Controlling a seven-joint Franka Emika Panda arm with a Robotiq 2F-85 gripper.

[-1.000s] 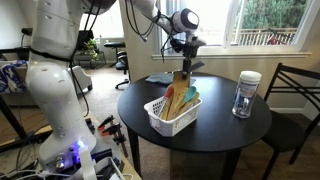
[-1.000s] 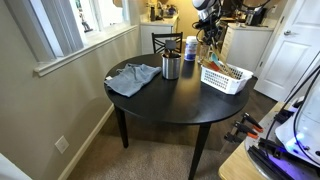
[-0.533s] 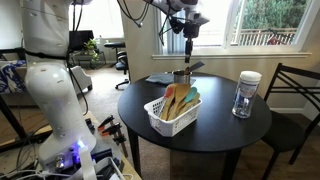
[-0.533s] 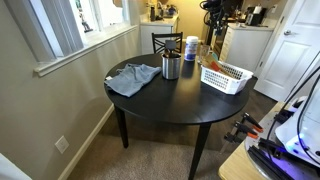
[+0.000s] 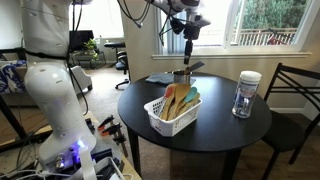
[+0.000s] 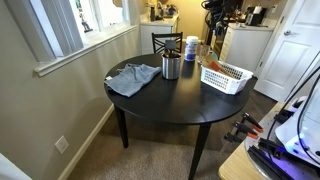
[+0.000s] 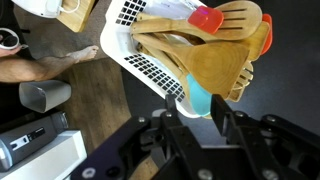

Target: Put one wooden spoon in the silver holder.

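Several light wooden spoons [image 5: 175, 98] stand in the white slotted basket [image 5: 165, 122] with a red and a teal utensil. In the wrist view the spoons [image 7: 215, 65] lean out of the basket [image 7: 140, 60]. The silver holder [image 5: 182, 76] stands behind the basket and beside the grey cloth in an exterior view [image 6: 171, 67]. It does not show in the wrist view [image 7: 45, 95]. My gripper [image 5: 187, 40] hangs high above the basket and the holder. In the wrist view my gripper [image 7: 194, 118] has its jaws apart, with the teal utensil, the basket's rim and wooden spoons far below between them.
A white-and-blue tub with a white lid [image 5: 246, 93] stands near the table's edge. A grey cloth [image 6: 133, 78] lies on the round black table [image 6: 170, 105]. A chair [image 5: 295, 95] stands by the table. The robot's base [image 5: 61, 151] is close to the table.
My gripper has risen higher above the basket. Its jaws have opened.
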